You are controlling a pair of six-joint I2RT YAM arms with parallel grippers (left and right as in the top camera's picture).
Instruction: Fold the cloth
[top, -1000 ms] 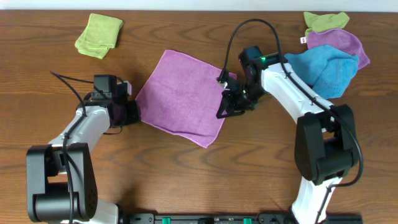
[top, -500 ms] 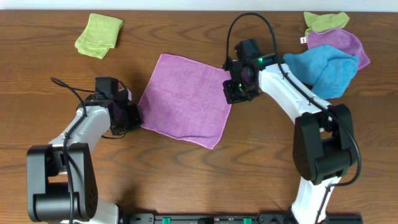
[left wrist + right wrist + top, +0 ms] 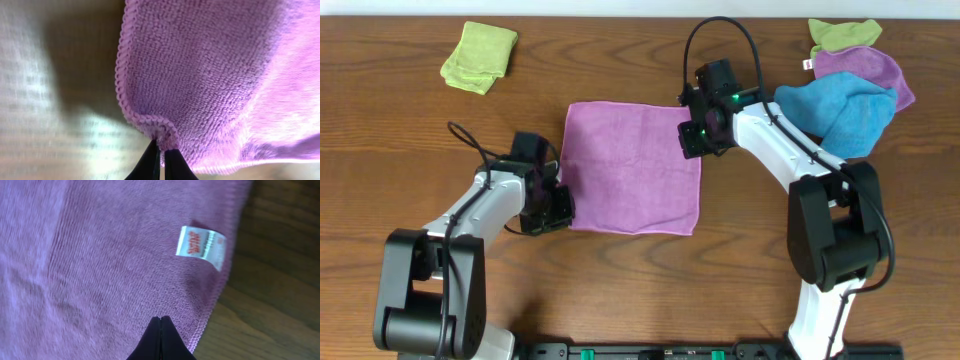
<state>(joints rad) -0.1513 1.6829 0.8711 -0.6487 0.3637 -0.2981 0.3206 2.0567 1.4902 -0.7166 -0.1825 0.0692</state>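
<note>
The left end effector (image 3: pixel 558 207) pinches the cloth (image 3: pixel 632 165) at its near-left corner; the right end effector (image 3: pixel 694 138) is shut over the cloth near its right edge.

Wooden bench (image 3: pixel 620 290): cloth (image 3: pixel 630 170) flat at centre; green cloth (image 3: pixel 479 56), upper left; second green cloth (image 3: pixel 845 35), rounded purple cloth (image 3: pixel 868 68), blue cloth (image 3: pixel 840 110) overlapping, upper right.

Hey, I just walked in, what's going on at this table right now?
Two robot arms are setting up to fold an orchid-purple cloth, which lies spread flat on the wooden table. The left arm's fingers are pinched shut on the hem at its near-left corner. The right arm's fingers are shut over the cloth near its right edge, beside the white tag. No fold has been made yet. A green cloth and a blue cloth lie aside.
</note>
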